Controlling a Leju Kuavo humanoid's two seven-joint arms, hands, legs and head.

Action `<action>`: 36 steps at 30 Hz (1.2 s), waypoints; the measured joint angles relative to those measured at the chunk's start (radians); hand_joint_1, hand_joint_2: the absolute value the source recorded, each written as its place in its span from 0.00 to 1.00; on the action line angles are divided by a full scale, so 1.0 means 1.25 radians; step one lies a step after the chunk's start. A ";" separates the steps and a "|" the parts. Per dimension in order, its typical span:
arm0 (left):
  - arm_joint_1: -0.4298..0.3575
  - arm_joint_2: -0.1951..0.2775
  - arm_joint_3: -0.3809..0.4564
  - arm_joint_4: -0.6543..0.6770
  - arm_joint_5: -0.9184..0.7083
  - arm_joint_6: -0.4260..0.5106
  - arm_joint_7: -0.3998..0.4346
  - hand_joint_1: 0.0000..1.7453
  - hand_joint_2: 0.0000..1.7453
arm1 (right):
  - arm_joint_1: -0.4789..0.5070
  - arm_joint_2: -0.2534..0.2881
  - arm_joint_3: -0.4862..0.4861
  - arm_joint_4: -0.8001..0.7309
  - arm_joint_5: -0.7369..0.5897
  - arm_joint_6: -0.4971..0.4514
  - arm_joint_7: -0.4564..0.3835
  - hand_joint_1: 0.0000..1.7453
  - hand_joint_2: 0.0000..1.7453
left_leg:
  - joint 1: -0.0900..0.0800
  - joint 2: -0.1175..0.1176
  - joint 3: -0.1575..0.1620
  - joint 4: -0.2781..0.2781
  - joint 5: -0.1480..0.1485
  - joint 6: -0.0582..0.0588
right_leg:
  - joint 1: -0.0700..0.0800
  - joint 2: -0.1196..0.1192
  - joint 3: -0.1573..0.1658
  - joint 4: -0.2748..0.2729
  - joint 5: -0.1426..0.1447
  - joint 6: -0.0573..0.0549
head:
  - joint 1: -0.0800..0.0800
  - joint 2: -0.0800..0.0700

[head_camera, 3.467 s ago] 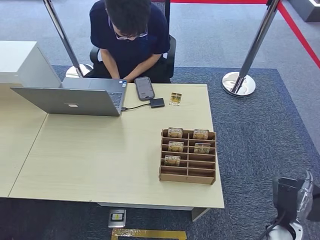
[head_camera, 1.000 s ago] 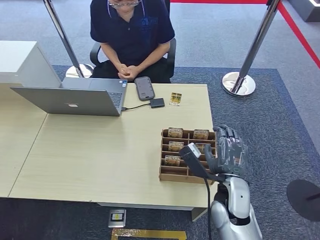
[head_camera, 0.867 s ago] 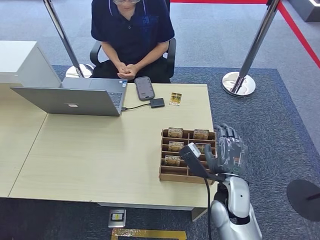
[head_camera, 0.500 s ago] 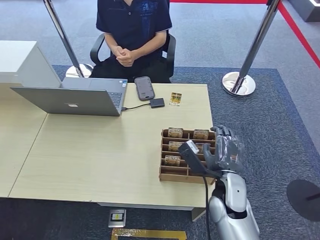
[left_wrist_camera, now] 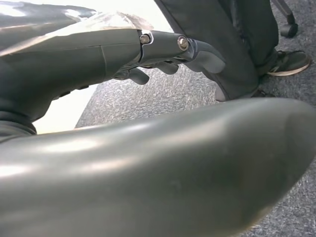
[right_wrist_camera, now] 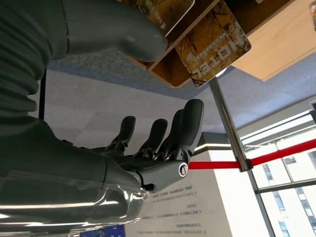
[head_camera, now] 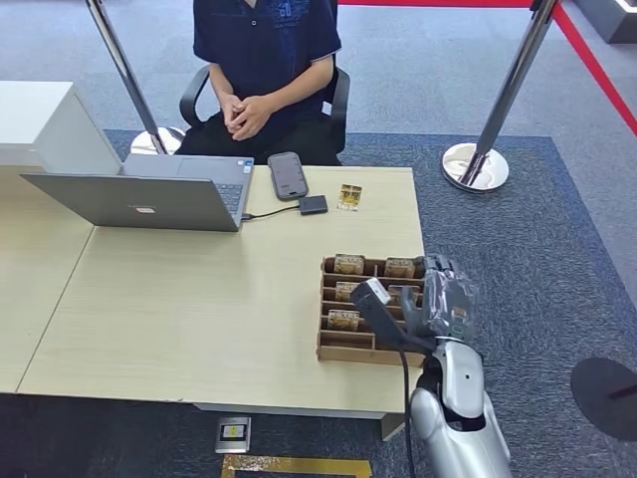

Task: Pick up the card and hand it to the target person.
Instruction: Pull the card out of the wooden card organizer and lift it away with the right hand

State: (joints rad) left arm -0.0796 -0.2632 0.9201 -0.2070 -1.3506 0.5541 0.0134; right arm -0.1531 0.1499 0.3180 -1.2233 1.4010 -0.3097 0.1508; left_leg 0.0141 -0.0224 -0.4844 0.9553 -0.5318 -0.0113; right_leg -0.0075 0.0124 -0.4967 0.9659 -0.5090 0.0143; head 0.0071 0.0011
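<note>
Reach step: your right hand [head_camera: 445, 299] hovers at the rack's [head_camera: 373, 349] right edge, fingers apart, empty. Next, pinch a card [right_wrist_camera: 212, 44]; left hand's [left_wrist_camera: 164, 49] fingers unclear.

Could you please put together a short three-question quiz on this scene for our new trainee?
1. True or false: the right hand already holds a card.
2. Multiple choice: where does the loose card lie on the table? A) on the laptop B) beside the small black box, near the far edge C) at the near edge, in front of the rack
3. Fill in: the right hand hovers by the right end of the wooden ____ that holds cards.

Key: 1. False, its fingers are apart and nothing is in them. 2. B. 3. rack.
</note>
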 joint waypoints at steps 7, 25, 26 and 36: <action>0.000 0.000 -0.006 0.000 -0.005 -0.001 0.003 0.00 0.00 | 0.000 0.000 0.004 0.010 0.002 0.007 0.005 0.42 1.00 | 0.000 0.000 0.000 0.000 0.000 0.000 | 0.000 0.000 0.000 0.000 0.000 0.000 | 0.000 0.000; 0.000 0.000 -0.006 0.002 -0.008 -0.001 0.002 0.00 0.00 | 0.000 0.003 0.018 0.042 0.014 0.013 0.014 0.42 1.00 | 0.000 0.000 0.000 0.000 0.000 0.000 | 0.000 0.000 0.000 0.000 0.000 0.000 | 0.000 0.000; 0.000 0.000 -0.006 0.003 -0.009 -0.001 0.001 0.00 0.00 | 0.000 0.004 0.018 0.044 0.014 0.013 0.014 0.42 1.00 | 0.000 0.000 0.000 0.000 0.000 0.000 | 0.000 0.000 0.000 0.000 0.000 0.000 | 0.000 0.000; 0.000 0.000 -0.009 0.003 -0.013 -0.003 -0.002 0.00 0.00 | 0.000 0.005 0.018 0.053 0.014 0.014 0.016 0.40 1.00 | 0.000 0.000 0.000 0.000 0.000 0.000 | 0.000 0.000 0.000 0.000 0.000 0.000 | 0.000 0.000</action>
State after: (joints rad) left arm -0.0797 -0.2632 0.9084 -0.2033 -1.3669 0.5507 0.0109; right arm -0.1527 0.1556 0.3407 -1.1572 1.4187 -0.2925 0.1711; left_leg 0.0141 -0.0223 -0.4844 0.9553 -0.5318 -0.0113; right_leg -0.0075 0.0124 -0.4968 0.9659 -0.5090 0.0143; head 0.0069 0.0011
